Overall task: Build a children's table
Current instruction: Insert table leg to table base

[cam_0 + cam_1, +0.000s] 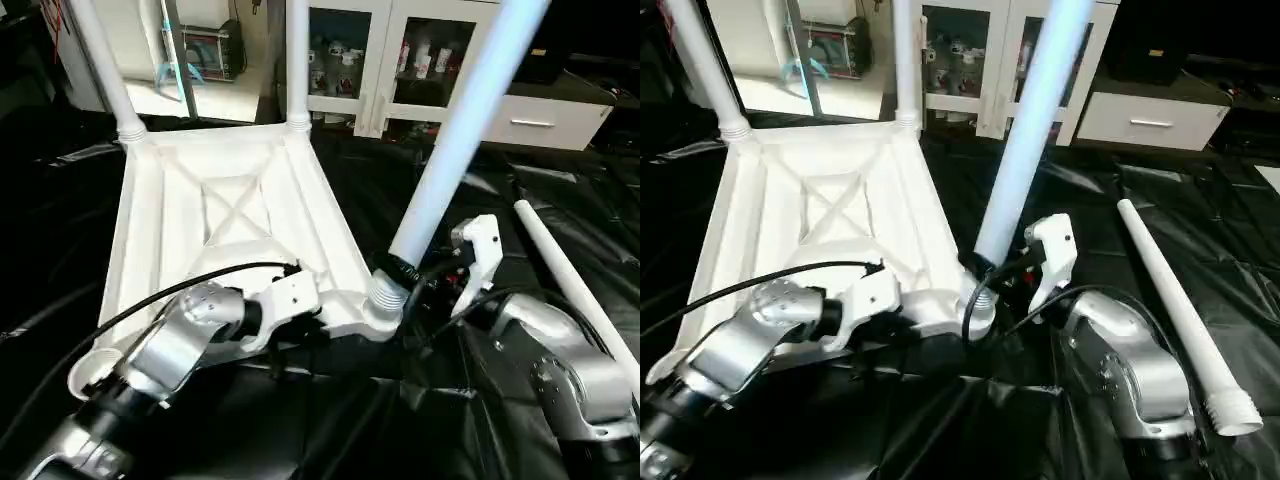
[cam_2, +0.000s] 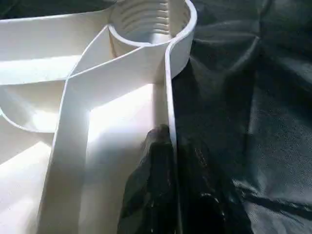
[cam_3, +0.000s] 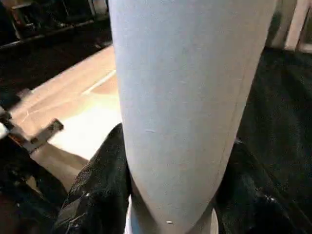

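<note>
- The left end effector (image 2: 168,161) pinches the side wall of the upside-down table top (image 1: 215,215).
- The right end effector (image 3: 170,195) pinches 1 leg (image 1: 455,135) standing in a corner socket (image 1: 385,300).
- 1 loose leg (image 1: 1170,300) lies nearby.

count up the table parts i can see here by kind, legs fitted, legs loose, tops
Tabletop, upside down: 1
Legs standing in corner sockets: 3 (far left leg, far right leg, near right leg with the right gripper around its base)
Loose leg lying on the black sheet: 1
Total: 5 parts
</note>
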You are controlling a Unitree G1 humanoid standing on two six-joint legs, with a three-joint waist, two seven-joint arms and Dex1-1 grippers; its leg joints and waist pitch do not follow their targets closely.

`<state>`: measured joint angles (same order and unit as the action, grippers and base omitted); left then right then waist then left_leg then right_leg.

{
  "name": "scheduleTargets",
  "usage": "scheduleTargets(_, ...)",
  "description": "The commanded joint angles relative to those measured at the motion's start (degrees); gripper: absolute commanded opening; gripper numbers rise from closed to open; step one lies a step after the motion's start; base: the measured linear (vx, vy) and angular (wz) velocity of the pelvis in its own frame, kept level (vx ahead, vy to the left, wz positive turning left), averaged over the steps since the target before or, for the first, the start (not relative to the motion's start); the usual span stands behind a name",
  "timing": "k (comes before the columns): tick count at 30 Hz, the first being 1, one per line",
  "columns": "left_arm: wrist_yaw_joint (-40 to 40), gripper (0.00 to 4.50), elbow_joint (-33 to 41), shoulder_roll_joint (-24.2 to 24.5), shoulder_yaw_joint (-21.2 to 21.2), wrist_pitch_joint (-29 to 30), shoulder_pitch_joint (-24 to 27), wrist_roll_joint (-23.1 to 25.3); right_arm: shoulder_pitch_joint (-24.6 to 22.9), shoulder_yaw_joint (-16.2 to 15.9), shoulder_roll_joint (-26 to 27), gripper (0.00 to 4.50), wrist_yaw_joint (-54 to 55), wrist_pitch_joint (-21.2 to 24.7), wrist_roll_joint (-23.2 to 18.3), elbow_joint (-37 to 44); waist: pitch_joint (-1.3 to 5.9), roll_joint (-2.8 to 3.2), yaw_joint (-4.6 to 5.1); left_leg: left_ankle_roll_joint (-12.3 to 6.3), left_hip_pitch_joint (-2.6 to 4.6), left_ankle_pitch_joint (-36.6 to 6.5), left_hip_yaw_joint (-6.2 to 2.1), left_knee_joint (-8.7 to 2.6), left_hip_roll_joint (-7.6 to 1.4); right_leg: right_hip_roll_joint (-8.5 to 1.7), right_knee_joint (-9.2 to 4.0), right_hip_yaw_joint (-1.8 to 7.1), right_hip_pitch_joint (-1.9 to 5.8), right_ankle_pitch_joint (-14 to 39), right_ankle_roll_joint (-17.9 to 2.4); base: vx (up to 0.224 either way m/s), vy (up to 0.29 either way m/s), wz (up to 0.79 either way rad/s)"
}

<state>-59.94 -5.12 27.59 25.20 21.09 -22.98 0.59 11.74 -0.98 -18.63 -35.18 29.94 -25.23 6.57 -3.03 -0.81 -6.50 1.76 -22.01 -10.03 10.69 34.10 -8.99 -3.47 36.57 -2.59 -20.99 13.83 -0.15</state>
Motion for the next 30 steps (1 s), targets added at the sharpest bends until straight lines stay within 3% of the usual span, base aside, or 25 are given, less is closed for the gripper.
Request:
scheduleTargets(1,-1.25,0.03,-0.67,1.20,1.06,0.83,1.36,0.38,1.20,0.71,-0.49,1.89,-0.83,1.46,-1.26,-0.62,2.95,-0.51,0.30,0.49,1.47,-12.59,-2.09,-4.83,-4.70,-5.82,-5.22,3.11,0.74,10.88,-9.47,0.000,0.000,0.00)
scheduleTargets(6,-1.85,0.03,0.34,2.25,0.91,0.94,1.63,0.14,0.56,-0.74,-2.52,1.89,-5.41,3.79,-3.27,-0.97,2.89,-0.94,0.31,-0.45,1.48,-11.60,-1.94,-4.71,-4.71,-5.81,-5.18,3.10,0.80,9.93,-9.61,0.000,0.000,0.00)
scheduleTargets(11,-2.24,0.03,0.91,2.29,1.10,0.80,1.65,-0.20,0.20,-1.34,-3.18,1.89,-6.99,4.54,-3.15,-0.87,2.75,-1.19,0.49,1.12,1.69,-14.56,-2.08,-5.03,-4.89,-5.92,-5.56,3.16,0.54,13.70,-9.00,0.000,0.000,0.00)
scheduleTargets(15,-2.21,0.03,0.86,2.23,1.20,0.89,1.51,-0.32,0.57,-1.24,-2.90,1.89,-7.04,4.52,-3.06,-1.57,2.78,-1.38,0.55,1.58,1.76,-14.98,-2.08,-5.01,-4.88,-5.97,-5.57,3.21,0.48,13.80,-9.03,0.000,0.000,0.00)
scheduleTargets(25,-1.82,0.03,0.36,1.88,1.59,0.51,1.23,0.08,3.26,-2.72,-0.63,1.89,-7.94,1.30,-1.34,-8.27,2.82,-1.52,0.56,1.24,1.72,-13.67,-1.95,-4.95,-4.86,-5.88,-5.32,3.15,0.54,11.49,-9.89,0.000,0.000,0.00)
scheduleTargets(30,-2.13,0.03,0.75,2.05,1.71,0.82,1.29,-0.01,4.05,-4.70,-0.74,1.89,-9.60,0.37,0.41,-10.88,2.66,-1.64,0.77,1.95,1.74,-15.91,-2.12,-5.05,-4.85,-6.08,-5.66,3.18,0.44,15.80,-9.39,0.000,0.000,0.00)
